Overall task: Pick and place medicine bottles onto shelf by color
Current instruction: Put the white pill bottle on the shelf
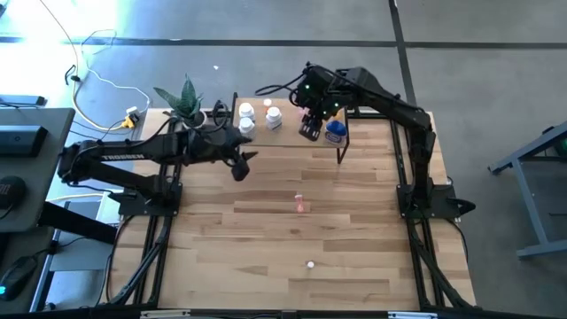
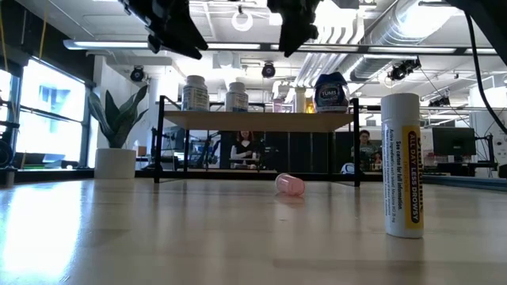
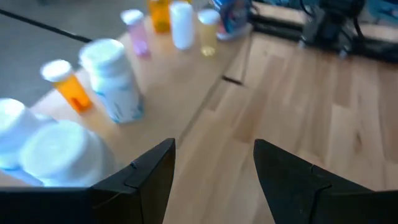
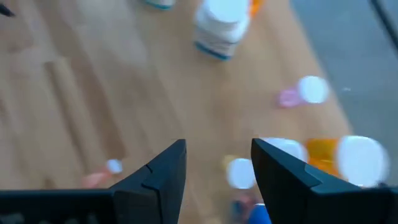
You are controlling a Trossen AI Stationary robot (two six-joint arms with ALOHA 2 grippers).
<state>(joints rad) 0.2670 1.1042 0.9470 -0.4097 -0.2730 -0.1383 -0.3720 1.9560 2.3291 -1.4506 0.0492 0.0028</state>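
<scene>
Wooden table carries the shelf at its far edge, where white medicine bottles stand grouped and a squat blue bottle sits at the right end. My left gripper hangs just in front of the shelf's left part and my right gripper hovers over the shelf beside the blue bottle, both with fingers parted and grasping nothing. Farther out on the table a pink bottle lies on its side, and a white tube stands nearer the front edge.

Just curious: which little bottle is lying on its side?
The pink bottle on the table, in front of the shelf; the white tube stands upright.
</scene>
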